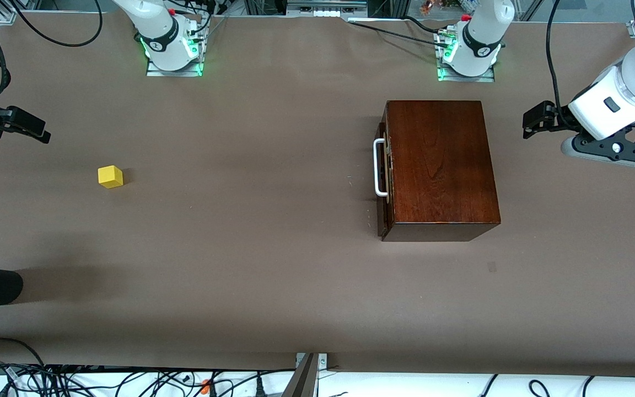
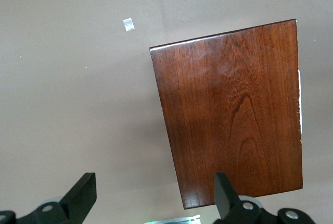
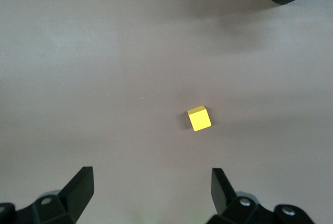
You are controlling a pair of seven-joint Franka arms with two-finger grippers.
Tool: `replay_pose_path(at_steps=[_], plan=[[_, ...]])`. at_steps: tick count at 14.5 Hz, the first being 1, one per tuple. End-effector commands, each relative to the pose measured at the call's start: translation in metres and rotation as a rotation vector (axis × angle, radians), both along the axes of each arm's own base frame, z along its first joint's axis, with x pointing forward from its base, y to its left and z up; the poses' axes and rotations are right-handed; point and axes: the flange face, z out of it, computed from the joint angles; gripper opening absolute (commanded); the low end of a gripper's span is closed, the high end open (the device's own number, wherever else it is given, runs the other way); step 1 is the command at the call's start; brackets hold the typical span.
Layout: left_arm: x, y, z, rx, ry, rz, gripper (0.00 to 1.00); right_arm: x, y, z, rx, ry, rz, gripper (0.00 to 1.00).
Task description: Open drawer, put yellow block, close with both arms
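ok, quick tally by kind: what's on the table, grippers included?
Wooden box with drawer, shut, white handle: 1
Yellow block, on the table toward the right arm's end: 1
Grippers: 2. The left gripper is open above the box's edge; the right gripper is open above the table beside the block.
Total: 4

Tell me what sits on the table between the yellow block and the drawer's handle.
Nothing: between the yellow block and the drawer's white handle, the front view shows only bare brown table.
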Motion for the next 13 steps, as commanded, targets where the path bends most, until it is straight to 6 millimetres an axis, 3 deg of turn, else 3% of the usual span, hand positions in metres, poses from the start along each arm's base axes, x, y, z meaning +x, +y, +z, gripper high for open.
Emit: replay_pose_path(at_steps=[1,5,7,11,13], plan=[[0.001,-0.006,0.007,-0.022,0.000,0.000,1.00,0.000,-0.001,0.002,-0.002,-0.007,0.002,1.00],[-0.001,-0.022,0.007,-0.032,0.000,-0.033,1.00,0.000,0.000,0.003,-0.002,-0.009,0.004,1.00],[0.001,-0.051,-0.010,-0.061,0.033,-0.089,1.00,0.000,0.000,0.002,-0.001,-0.007,0.005,1.00],[0.013,-0.151,-0.083,-0.056,0.080,-0.183,1.00,0.000,0.000,0.002,-0.001,-0.007,0.005,1.00],[0.014,-0.196,-0.110,-0.050,0.064,-0.076,1.00,0.000,0.000,0.002,-0.002,-0.007,0.004,1.00]])
